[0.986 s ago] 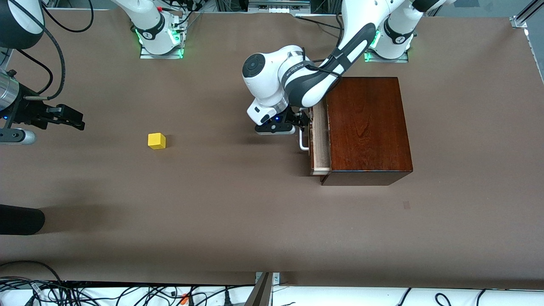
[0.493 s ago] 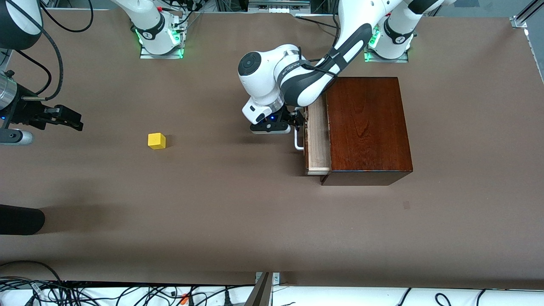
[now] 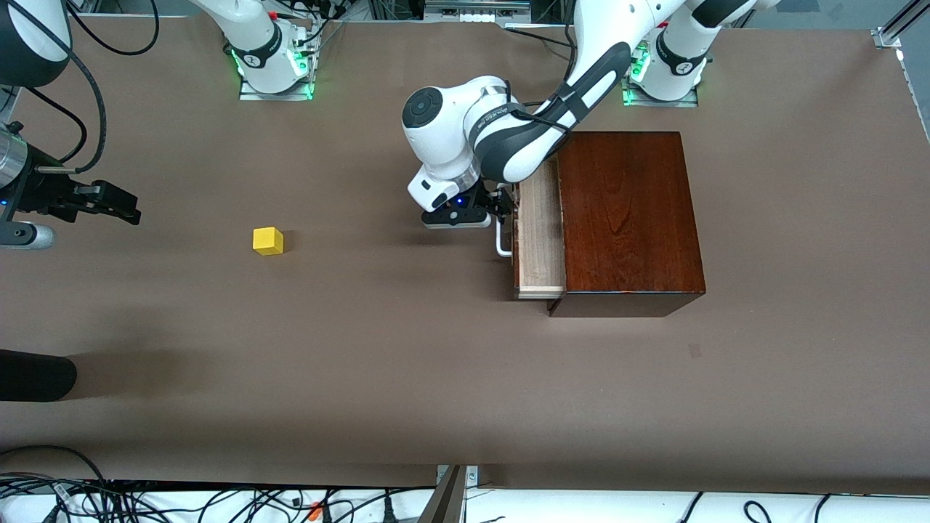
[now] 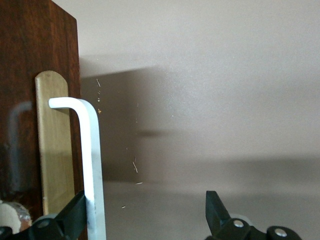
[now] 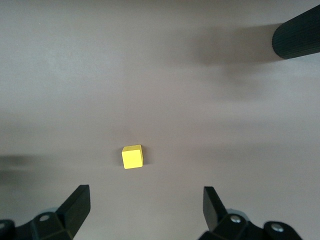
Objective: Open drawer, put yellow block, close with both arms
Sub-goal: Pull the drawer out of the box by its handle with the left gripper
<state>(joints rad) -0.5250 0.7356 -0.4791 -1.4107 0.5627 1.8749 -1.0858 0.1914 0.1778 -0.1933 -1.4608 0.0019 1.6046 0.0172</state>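
Note:
The dark wooden box [image 3: 628, 218] stands toward the left arm's end of the table. Its drawer [image 3: 539, 240] is pulled partly out and shows a pale wood tray. My left gripper [image 3: 506, 205] is at the white handle [image 3: 500, 243]. In the left wrist view the left gripper [image 4: 145, 212] is open, and one fingertip [image 4: 75, 210] sits between the handle bar [image 4: 92, 150] and the drawer front [image 4: 20, 75]. The yellow block [image 3: 267, 240] lies on the bare table. My right gripper [image 3: 120, 205] hovers open at the right arm's end; in its wrist view, right gripper [image 5: 145, 207] is short of the block [image 5: 132, 156].
A black cylindrical object [image 3: 36, 375] juts in at the right arm's end, nearer to the front camera than the block; it also shows as a dark cylinder [image 5: 297, 35] in the right wrist view. Cables [image 3: 145, 501] run along the table's front edge.
The left gripper has drawn the handle toward the right arm's end, and the drawer has slid farther out of the box. The right gripper has barely moved.

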